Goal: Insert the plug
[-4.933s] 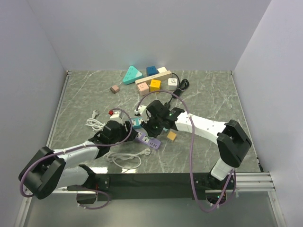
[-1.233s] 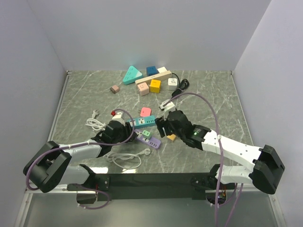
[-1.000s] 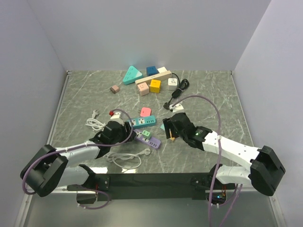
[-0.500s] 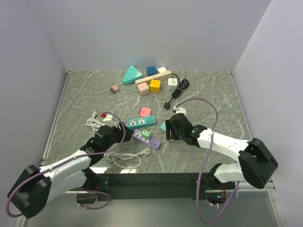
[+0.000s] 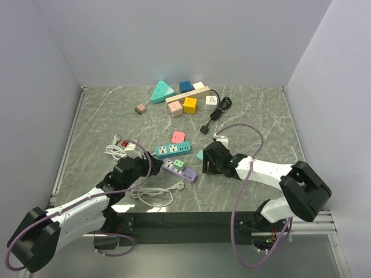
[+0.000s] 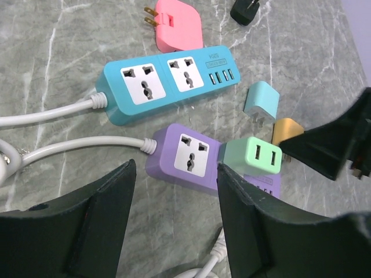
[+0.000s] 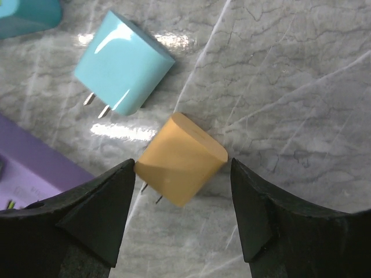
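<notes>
The coming move turns on one relation: the orange plug [image 7: 181,159] lies flat on the table [image 7: 301,87], exactly between the right jaws. In the right wrist view one finger [image 7: 87,220] stands at 9 o'clock of it and the other at 3 o'clock. Both are very near to its corners, but I cannot tell whether they touch it. These jaws are parted wide and hold nothing.

The long axis of the plug goes from 1 o'clock to 7 o'clock, with its metal prongs [image 7: 157,200] pointing to 7 o'clock. So it lies oblique to the line of closing, and I judge it may turn a little when it is pressed. The right arm is clearly the nearer one.

The purple power strip [image 7: 26,168] lies near, at 8 o'clock of the plug. A light blue plug [image 7: 124,69] lies just beside, at 11 o'clock, apart from it.

The left jaws are also wide and empty. In the left wrist view they hang over the purple power strip, with its free socket [image 6: 192,155] between them. A green adapter [image 6: 250,157] sits at 3 o'clock of that socket. I judge this socket the likely goal; the plug is not yet lifted.
</notes>
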Robot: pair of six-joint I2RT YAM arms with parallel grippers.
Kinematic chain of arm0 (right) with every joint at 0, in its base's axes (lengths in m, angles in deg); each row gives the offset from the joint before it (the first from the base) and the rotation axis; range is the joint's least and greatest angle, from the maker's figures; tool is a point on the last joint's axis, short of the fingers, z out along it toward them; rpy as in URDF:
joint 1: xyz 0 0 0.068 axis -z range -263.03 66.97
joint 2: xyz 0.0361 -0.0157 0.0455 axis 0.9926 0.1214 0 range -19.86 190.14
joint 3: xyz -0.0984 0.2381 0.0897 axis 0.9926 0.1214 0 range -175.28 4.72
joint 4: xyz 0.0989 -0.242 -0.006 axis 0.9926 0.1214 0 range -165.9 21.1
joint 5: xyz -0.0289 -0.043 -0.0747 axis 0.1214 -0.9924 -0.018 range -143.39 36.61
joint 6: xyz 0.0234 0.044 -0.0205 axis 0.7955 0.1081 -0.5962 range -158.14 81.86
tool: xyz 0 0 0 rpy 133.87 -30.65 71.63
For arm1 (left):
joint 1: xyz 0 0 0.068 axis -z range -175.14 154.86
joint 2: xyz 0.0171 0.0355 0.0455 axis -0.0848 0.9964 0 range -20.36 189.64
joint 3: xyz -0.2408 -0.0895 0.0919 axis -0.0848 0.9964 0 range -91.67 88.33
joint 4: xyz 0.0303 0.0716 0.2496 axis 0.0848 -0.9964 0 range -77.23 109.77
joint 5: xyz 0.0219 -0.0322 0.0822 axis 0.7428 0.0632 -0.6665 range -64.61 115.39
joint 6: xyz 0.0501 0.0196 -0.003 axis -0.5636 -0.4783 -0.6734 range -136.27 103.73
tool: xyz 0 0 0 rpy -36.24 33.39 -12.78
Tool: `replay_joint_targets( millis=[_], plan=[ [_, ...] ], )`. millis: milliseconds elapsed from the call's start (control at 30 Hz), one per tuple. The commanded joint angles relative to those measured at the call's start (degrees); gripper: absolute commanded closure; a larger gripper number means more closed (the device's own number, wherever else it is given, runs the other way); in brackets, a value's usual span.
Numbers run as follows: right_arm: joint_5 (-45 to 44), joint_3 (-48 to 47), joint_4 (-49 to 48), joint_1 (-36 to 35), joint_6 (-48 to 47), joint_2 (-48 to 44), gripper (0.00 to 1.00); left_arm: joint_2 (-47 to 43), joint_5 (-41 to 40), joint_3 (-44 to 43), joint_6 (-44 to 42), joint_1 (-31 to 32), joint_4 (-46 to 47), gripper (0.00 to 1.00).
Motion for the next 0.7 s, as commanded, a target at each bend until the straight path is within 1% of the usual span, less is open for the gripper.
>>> replay_joint_targets(
  millis=[0,100,167,200,233,267,333,367,433,500,533,567,667],
  plan=[
    [-2.08,-2.13,-2.50,0.62,0.91,3.45,0.27,-1.91,2.00,0.87,-1.19,0.07,4.29,0.36],
    [-2.26,-2.58,-3.64,0.71,0.64,4.60,0.30,-3.14,2.88,1.31,-1.72,0.51,5.26,0.37],
    [-2.17,-2.58,-3.99,0.88,0.46,4.87,0.38,-3.41,3.50,1.58,-1.98,0.77,6.22,0.37],
    [-2.17,-2.75,-4.08,0.97,0.12,5.13,0.51,-3.41,3.67,1.67,-2.07,1.12,6.57,0.37],
    [-2.08,-2.75,-4.08,1.06,0.03,4.96,0.57,-3.41,4.02,1.58,-2.25,1.30,6.75,0.37],
    [-2.00,-2.75,-4.25,0.97,-0.15,4.78,0.67,-3.06,4.20,1.67,-2.42,1.56,7.62,0.37],
    [-1.30,-2.84,-4.61,1.06,-0.94,3.38,0.74,-2.53,4.46,1.49,-3.21,2.35,8.33,0.37],
    [-0.77,-3.28,-5.04,1.06,-1.46,2.68,0.77,-1.75,4.55,0.97,-3.65,2.79,8.86,0.37],
    [1.60,-3.37,-5.83,0.97,-4.18,-0.04,0.78,-1.04,4.73,0.18,-4.97,4.28,9.30,0.37],
    [5.89,-2.23,-10.39,0.97,-10.50,-4.61,0.78,-0.16,6.39,-1.05,-5.24,4.81,9.92,0.37],
    [10.09,-0.05,-11.63,0.97,-12.61,-6.54,0.79,0.10,7.01,-2.02,-5.15,5.08,9.92,0.37],
    [12.13,1.19,-15.99,0.97,-14.46,-8.47,0.80,0.10,7.71,-2.63,-4.89,5.16,9.83,0.37],
    [17.15,5.68,-20.76,0.89,-21.13,-17.60,0.84,-0.42,9.38,-5.18,-3.92,5.25,7.38,0.36]
  ],
)
